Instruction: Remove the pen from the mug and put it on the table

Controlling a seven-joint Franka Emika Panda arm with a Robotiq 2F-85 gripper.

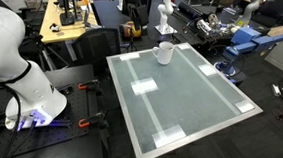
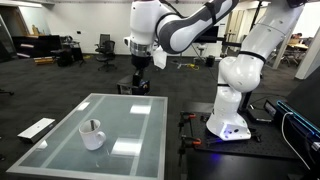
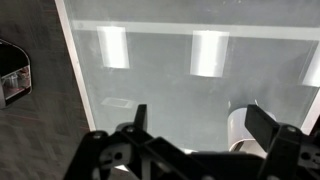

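One mug (image 2: 92, 135) stands upright on the table (image 2: 132, 118), near the middle of one edge. A pen (image 2: 93, 126) leans inside the mug, its dark tip just above the rim; it is too small to make out clearly elsewhere. The gripper (image 2: 140, 82) hangs in the air high above the table, well apart from the mug and holding nothing. In the wrist view its fingers (image 3: 140, 120) stand spread wide, with the glossy top and white patches (image 3: 209, 52) between and beyond them. A pale rounded shape (image 3: 240, 126) low on the right may be the mug. The robot base (image 2: 228, 125) sits beside the table.
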